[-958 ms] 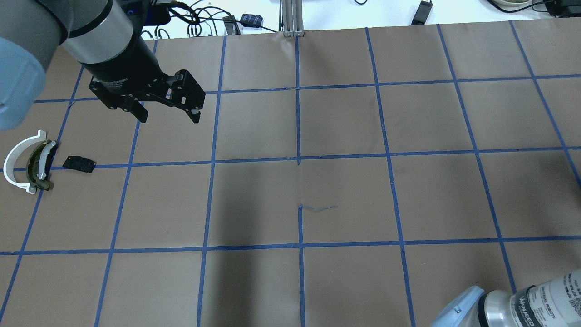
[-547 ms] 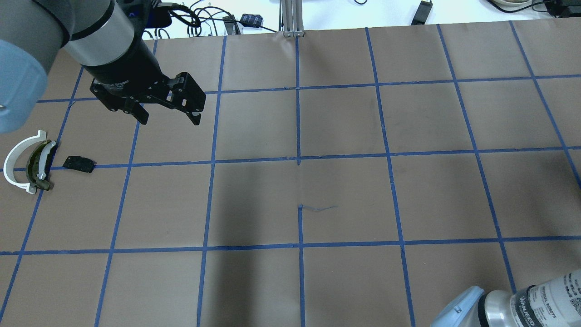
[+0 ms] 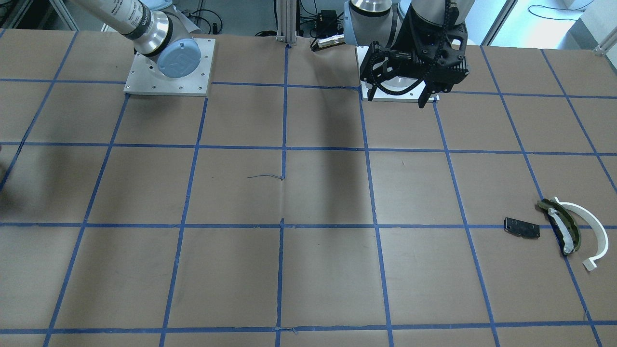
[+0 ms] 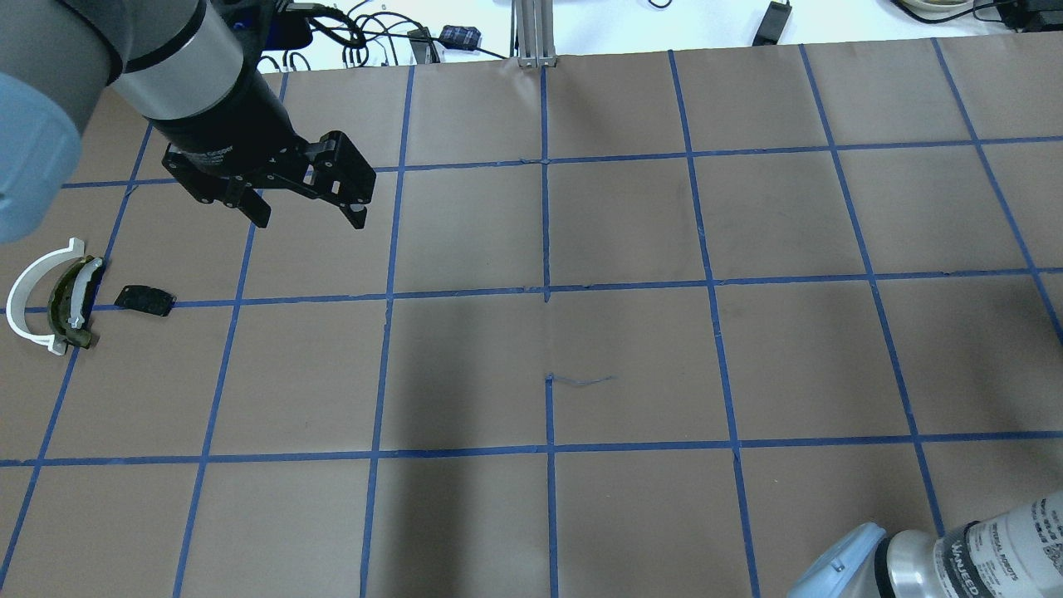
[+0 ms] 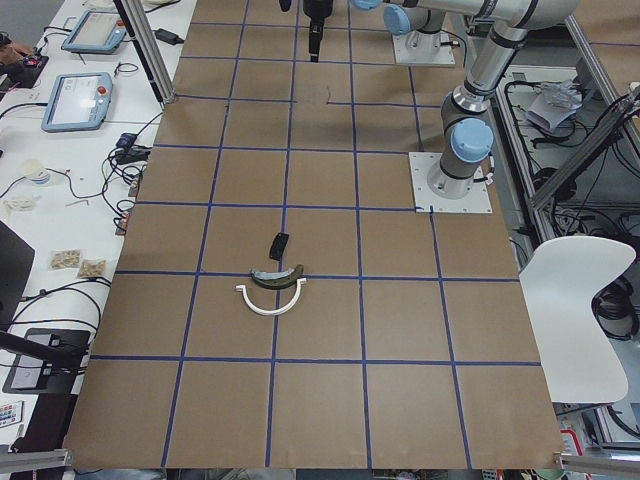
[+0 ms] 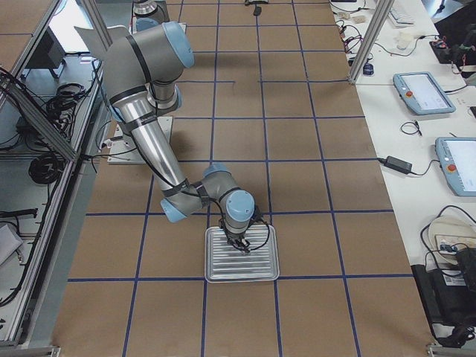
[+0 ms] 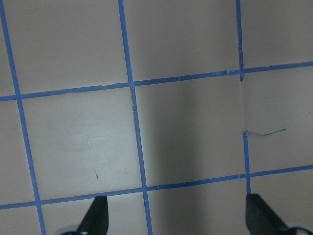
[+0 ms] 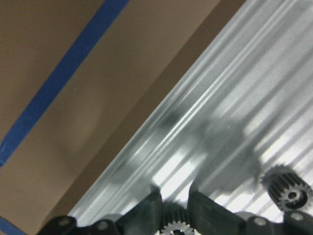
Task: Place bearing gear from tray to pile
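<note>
In the right wrist view my right gripper (image 8: 172,215) has its fingers (image 8: 146,209) closed against both sides of a small toothed bearing gear (image 8: 173,228) on the ribbed metal tray (image 8: 220,122). A second gear (image 8: 291,188) lies beside it. The exterior right view shows this gripper (image 6: 242,248) low over the tray (image 6: 216,269). The pile lies far off on the table's left: a white half-ring arc (image 4: 25,291), an olive-and-black curved piece (image 4: 60,309) and a black plate (image 4: 145,299). My left gripper (image 4: 303,218) hangs open and empty above the table, right of and behind the pile.
The table is brown paper with a blue tape grid (image 4: 546,291). The arm bases (image 3: 168,67) stand at the robot's edge. Cables and tablets (image 6: 424,93) lie beyond the far edge. The right arm's elbow (image 4: 864,565) shows at the overhead view's bottom right.
Almost nothing: my left gripper has shifted only a few pixels and stays open. The pile has not moved.
</note>
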